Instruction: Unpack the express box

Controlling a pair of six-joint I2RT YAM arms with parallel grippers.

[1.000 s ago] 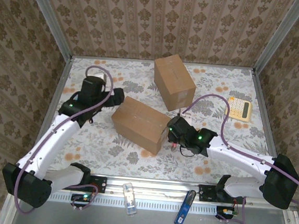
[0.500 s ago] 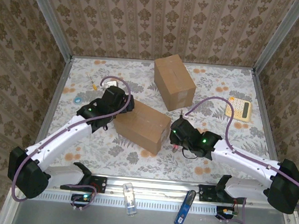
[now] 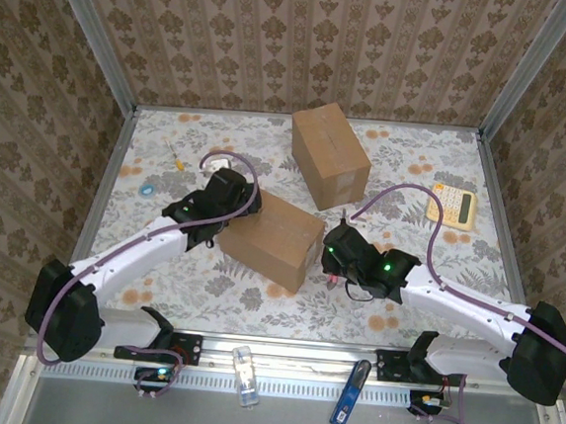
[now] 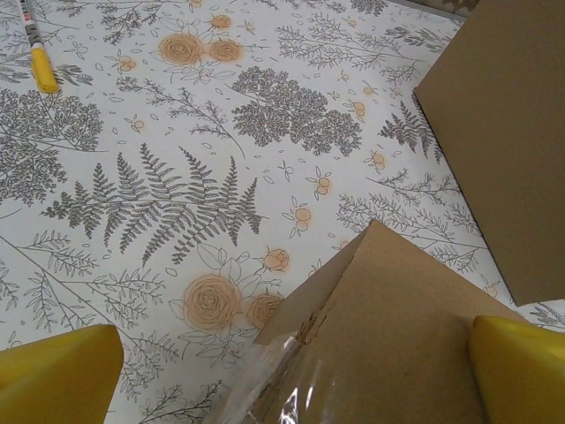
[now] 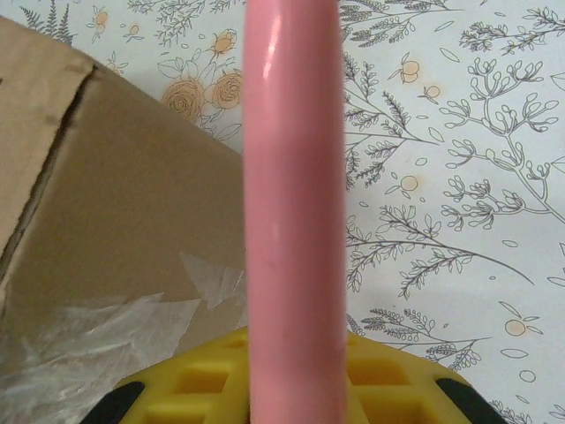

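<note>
The express box [image 3: 266,235], brown cardboard with clear tape, lies mid-table. Its taped corner [image 4: 397,327] sits between my left gripper's yellow fingertips [image 4: 57,375]. My left gripper [image 3: 233,194] hovers open over the box's left end, with nothing held between the pads [image 4: 287,375]. My right gripper [image 3: 331,263] is at the box's right end, shut on a pink stick-like tool [image 5: 293,194] that points forward past the box's torn-tape side [image 5: 132,194]. The gripper's yellow pads [image 5: 296,389] clamp the tool's base; its tip is out of frame.
A second cardboard box [image 3: 329,157] stands behind, also seen in the left wrist view [image 4: 503,132]. A calculator [image 3: 453,203] lies at the right, a yellow pen [image 3: 176,157] [image 4: 40,66] and a small blue thing [image 3: 147,189] at the left. Metal posts and walls ring the table.
My left arm has swung right from the table's left side until its gripper is over the express box's left end. The right gripper barely shifted and kept hold of the pink tool.
</note>
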